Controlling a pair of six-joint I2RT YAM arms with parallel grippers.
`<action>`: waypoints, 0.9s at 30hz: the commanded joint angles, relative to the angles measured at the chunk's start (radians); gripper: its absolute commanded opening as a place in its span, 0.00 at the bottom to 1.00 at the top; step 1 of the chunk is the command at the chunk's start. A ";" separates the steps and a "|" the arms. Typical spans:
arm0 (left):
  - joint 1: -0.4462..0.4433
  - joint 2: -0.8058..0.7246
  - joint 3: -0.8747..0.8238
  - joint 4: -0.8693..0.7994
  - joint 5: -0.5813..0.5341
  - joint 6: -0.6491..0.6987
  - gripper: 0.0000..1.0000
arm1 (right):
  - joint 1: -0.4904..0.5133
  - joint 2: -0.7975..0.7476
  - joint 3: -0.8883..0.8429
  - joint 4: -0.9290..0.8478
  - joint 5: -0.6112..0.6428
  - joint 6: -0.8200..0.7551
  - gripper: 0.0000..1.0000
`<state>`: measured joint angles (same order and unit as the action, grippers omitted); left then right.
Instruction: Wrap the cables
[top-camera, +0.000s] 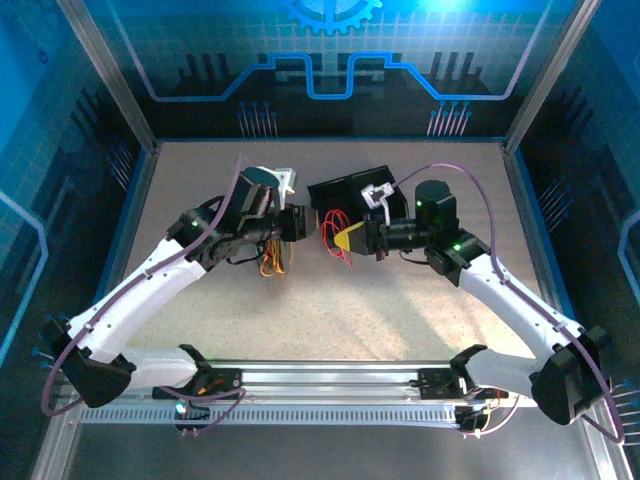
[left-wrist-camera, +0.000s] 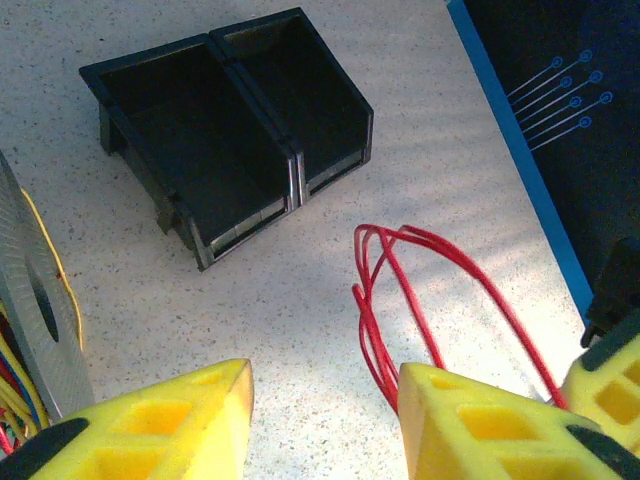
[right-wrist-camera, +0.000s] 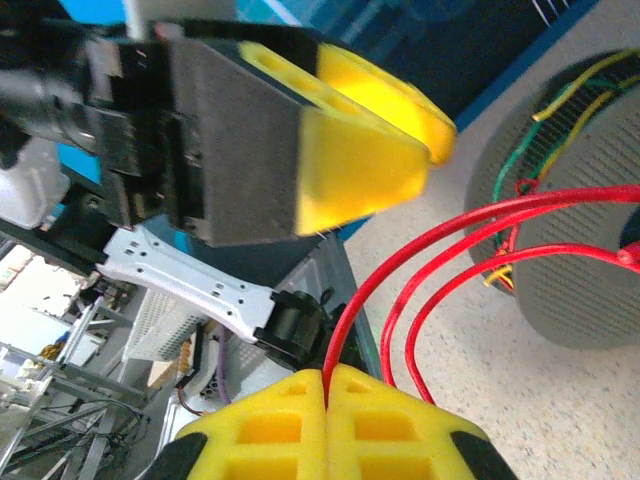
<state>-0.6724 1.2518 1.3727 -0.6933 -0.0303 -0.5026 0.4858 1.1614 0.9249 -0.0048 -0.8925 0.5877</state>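
Seen from above, the two arms meet over the middle of the table (top-camera: 300, 320). The left gripper (top-camera: 306, 226) and right gripper (top-camera: 349, 240) face each other, and the red cables (top-camera: 338, 246) hang in loose loops between them, just in front of a black double bin (top-camera: 350, 188). A few orange and yellow strands (top-camera: 270, 262) dangle under the left wrist. In the left wrist view, that gripper's yellow fingers (left-wrist-camera: 160, 420) stand well apart and clasp nothing. The red loops hang in the air ahead, their near ends running down behind the right-hand finger, and the edge of a dark spool (left-wrist-camera: 30, 320) carrying yellow wire sits at the left. In the right wrist view, the right gripper's pads (right-wrist-camera: 270, 430) are pressed together with a red strand pinched in the seam. The other loops arch off toward the spool's round face, and one of the left gripper's yellow fingers hangs above. I judge this to be the feeding stage: the red wire is held at one point but not yet wound. The next move probably calls for the left gripper to close on the slack, or steady the spool, while the right carries the wire across. That needs light tension, since so thin a wire could slip or snag.
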 joint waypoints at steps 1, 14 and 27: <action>-0.011 -0.054 0.012 0.018 -0.003 -0.012 0.43 | 0.015 -0.007 0.033 -0.090 0.038 -0.072 0.00; -0.093 0.061 0.051 -0.008 0.032 0.027 0.29 | 0.026 0.013 0.041 -0.086 0.049 -0.060 0.00; -0.094 0.090 0.042 -0.013 0.001 0.039 0.25 | 0.025 0.010 0.044 -0.069 0.036 -0.040 0.00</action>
<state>-0.7616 1.3262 1.3872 -0.6994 -0.0151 -0.4896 0.4992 1.1736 0.9390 -0.0872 -0.8448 0.5423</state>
